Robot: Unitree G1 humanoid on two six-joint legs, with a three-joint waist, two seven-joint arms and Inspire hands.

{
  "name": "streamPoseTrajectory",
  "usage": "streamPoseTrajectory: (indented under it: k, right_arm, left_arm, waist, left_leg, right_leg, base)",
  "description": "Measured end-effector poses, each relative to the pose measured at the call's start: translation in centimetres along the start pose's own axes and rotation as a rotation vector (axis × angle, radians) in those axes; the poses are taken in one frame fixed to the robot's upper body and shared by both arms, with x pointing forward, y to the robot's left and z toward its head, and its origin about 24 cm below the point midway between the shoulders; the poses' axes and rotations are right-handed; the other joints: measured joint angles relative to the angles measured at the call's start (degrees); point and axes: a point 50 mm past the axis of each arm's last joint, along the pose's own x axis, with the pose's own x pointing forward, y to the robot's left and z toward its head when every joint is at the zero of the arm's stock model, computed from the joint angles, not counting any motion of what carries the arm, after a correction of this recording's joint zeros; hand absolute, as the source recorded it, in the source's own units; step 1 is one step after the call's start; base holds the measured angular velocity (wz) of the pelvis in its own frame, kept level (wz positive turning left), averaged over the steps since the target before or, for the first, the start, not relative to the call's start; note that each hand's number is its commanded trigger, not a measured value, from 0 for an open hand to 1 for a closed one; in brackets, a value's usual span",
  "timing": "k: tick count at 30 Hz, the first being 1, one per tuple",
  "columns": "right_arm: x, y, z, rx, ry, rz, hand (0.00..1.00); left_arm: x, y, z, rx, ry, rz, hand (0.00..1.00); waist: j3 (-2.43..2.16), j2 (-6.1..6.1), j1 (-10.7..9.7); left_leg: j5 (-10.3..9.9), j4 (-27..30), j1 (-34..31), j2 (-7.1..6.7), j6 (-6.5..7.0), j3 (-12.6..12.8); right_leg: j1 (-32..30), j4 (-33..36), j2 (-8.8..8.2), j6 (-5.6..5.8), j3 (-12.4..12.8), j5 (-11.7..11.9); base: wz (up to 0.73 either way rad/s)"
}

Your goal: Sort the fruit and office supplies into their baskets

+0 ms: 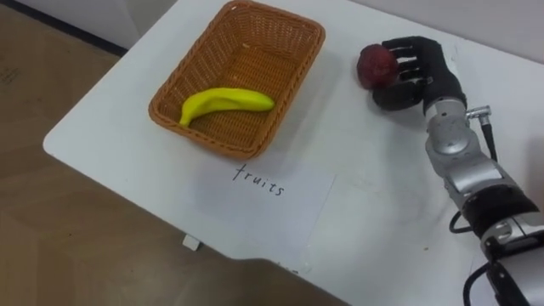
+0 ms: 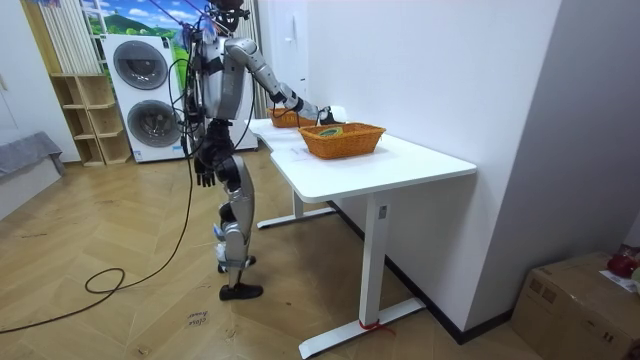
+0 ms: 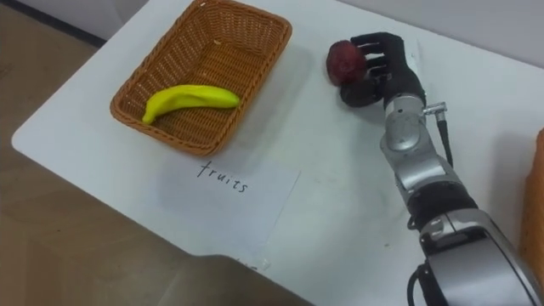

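A dark red round fruit (image 1: 376, 65) is at the back of the white table (image 1: 374, 204), to the right of the wicker fruit basket (image 1: 299, 85). My right hand (image 1: 422, 75) reaches in from the lower right, and its fingers are curled round the fruit's right side. Whether the fruit rests on the table or hangs just above it I cannot tell. A yellow banana (image 1: 225, 102) lies inside the basket. In the room view my left hand (image 2: 205, 172) hangs beside my thigh.
A sheet of paper (image 1: 276, 204) with a handwritten label lies in front of the basket, near the table's front edge. The rim of a second wicker basket (image 3: 539, 178) shows at my far right. I stand at the table's long side, with washing machines (image 2: 140, 95) behind me.
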Motion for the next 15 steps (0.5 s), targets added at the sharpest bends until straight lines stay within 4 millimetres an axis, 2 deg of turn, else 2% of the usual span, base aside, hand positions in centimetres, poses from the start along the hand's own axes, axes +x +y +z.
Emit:
streamPoseTrajectory:
  k: [4, 15]
  right_arm:
    - [-0.02, 0.20, 0.04, 0.016, 0.002, 0.013, 1.00]
    - [-0.04, 0.32, 0.03, 0.019, 0.003, 0.016, 1.00]
  left_arm:
    - [0.00, 0.02, 0.07, -0.001, -0.003, 0.000, 0.00]
    - [0.01, 0.05, 0.21, -0.002, -0.009, 0.005, 0.00]
  waist:
    - [0.14, 0.05, 0.05]
    - [0.16, 0.07, 0.12]
  left_leg:
    - [-0.01, -0.09, -0.11, -0.02, -0.01, -0.21]
    - [-0.01, 0.00, -0.22, -0.03, -0.02, -0.26]
  right_leg:
    - [-0.07, -0.01, 0.02, 0.00, -0.04, 0.00]
    - [-0.07, -0.02, 0.05, 0.00, -0.07, 0.00]
  base:
    - [0.00]
    - [0.00]
